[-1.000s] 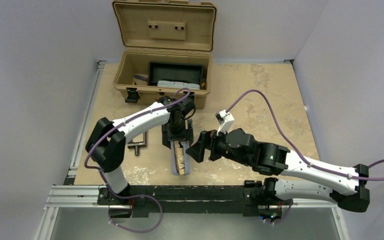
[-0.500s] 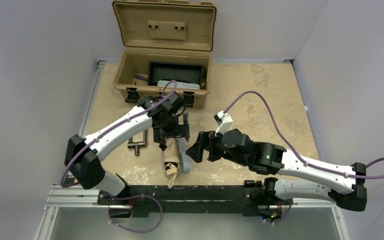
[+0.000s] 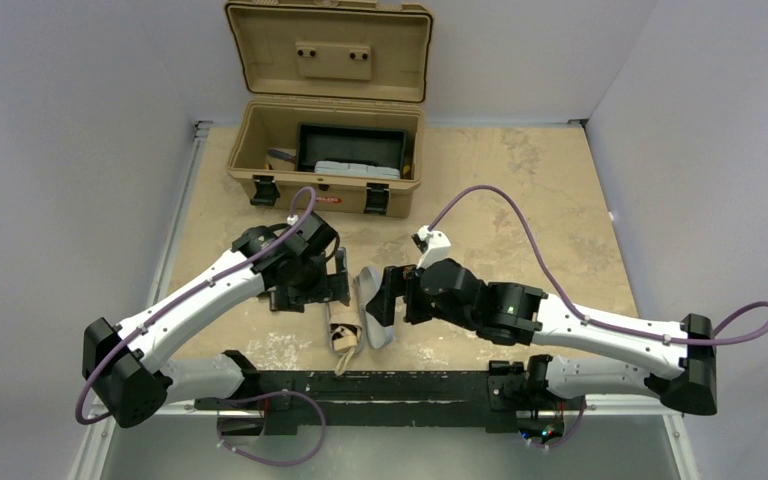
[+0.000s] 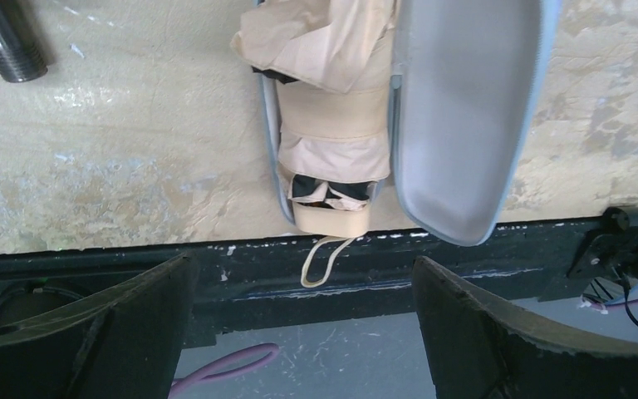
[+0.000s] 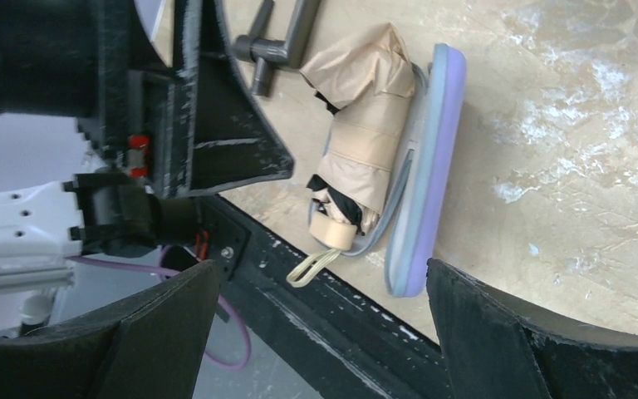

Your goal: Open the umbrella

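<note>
From above, the umbrella (image 3: 343,335) lies folded in its opened case (image 3: 375,312) by the near edge of the counter (image 3: 520,190); I'd pinch it at the knob and lift it clear of the shell before working the shaft; the left wrist view shows the left claw (image 4: 303,264) spread wide above the knob (image 4: 331,220), gripping nothing; the right wrist view shows the right claw (image 5: 322,268) equally wide, empty, touching nothing.
</note>
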Robot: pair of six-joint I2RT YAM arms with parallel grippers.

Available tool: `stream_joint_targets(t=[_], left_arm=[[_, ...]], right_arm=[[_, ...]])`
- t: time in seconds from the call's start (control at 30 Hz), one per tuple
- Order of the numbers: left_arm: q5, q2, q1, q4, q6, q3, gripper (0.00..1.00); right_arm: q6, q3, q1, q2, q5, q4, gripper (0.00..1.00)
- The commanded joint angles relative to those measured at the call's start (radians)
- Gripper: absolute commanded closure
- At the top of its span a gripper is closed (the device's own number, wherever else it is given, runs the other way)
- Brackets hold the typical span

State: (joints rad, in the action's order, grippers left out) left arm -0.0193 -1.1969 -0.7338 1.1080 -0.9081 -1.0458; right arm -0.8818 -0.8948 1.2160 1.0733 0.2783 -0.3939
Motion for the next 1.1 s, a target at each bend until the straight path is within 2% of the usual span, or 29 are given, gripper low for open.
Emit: stream_joint_targets(t=[0.0, 0.47, 0.57, 0.67, 0.83, 1.07], left_arm=[[-0.008, 0.028, 0.002, -0.048, -0.04, 0.036, 0.05], [-0.019, 0.145, 0.002, -0.039, -0.059, 0.118, 0.07], [-0.011, 0.153, 0.002, -0.055, -0.063, 0.134, 0.09], [-0.003, 0.15, 0.001, -0.069, -0.064, 0.14, 0.09], [0.005, 0.141, 0.002, -0.091, -0.062, 0.14, 0.1], [0.015, 0.108, 0.001, -0.132, -0.064, 0.151, 0.13]], right_arm=[[0.008, 0.002, -0.008, 0.064, 0.028, 0.06, 0.07], [0.103, 0.047, -0.042, 0.315, 0.012, 0.185, 0.14], [0.118, 0.051, -0.045, 0.353, 0.004, 0.21, 0.2], [0.133, 0.052, -0.048, 0.387, -0.004, 0.233, 0.34], [0.153, 0.059, -0.052, 0.423, -0.015, 0.254, 0.51], [0.169, 0.047, -0.063, 0.409, -0.027, 0.243, 0.96]])
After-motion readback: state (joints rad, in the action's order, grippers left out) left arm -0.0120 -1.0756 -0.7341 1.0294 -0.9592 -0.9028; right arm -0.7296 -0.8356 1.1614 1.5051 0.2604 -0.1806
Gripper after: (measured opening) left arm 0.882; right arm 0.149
